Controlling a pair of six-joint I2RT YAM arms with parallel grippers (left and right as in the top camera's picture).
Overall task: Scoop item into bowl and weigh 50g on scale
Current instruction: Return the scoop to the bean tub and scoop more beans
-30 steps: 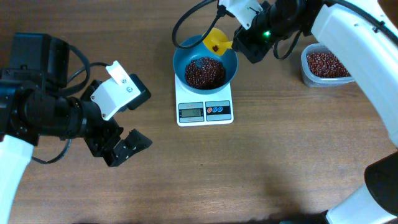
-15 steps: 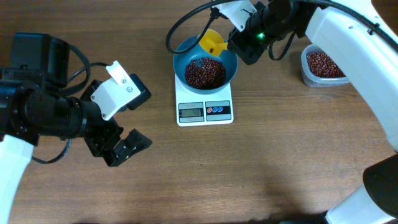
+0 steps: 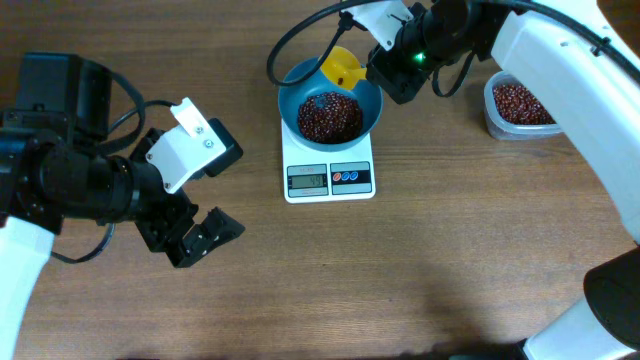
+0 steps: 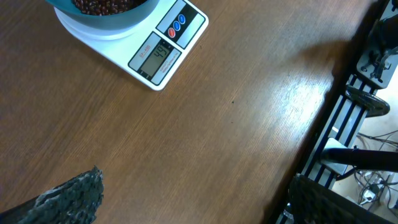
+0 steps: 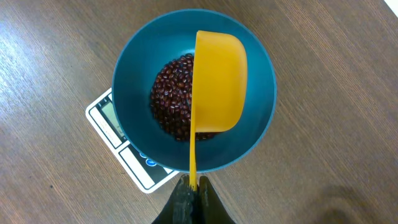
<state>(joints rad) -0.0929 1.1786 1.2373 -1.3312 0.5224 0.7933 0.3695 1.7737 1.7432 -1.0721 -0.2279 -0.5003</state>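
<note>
Change: over the last second the right gripper (image 3: 385, 72) has barely moved, its yellow plastic scoop (image 3: 343, 68) still over the bowl; the left arm has not moved.
Surroundings: brown wooden table (image 3: 420, 260); a clear plastic tub (image 3: 492, 115) of more beans at the right, well apart from the scale; black cable (image 3: 290, 40) looping behind the bowl; black metal rails (image 4: 354, 93) past the table edge in the left wrist view.
Obstruction: the scoop cup (image 5: 217, 81) covers part of the bean heap from above.
Beans: dark reddish-brown beans (image 3: 330, 117) heaped in the teal-blue round plastic bowl (image 3: 292, 95).
Bowl: stands on the white square digital scale (image 3: 330, 178); display lit, reading about 49.
Right jaws: pinched narrow on the scoop's thin handle, at the bowl's rim; beans lie beyond the fingertips, under the cup.
Left gripper (image 3: 195, 235): jaws spread wide, holding nothing, over bare table near the scale's left front, apart from bowl and beans.
</note>
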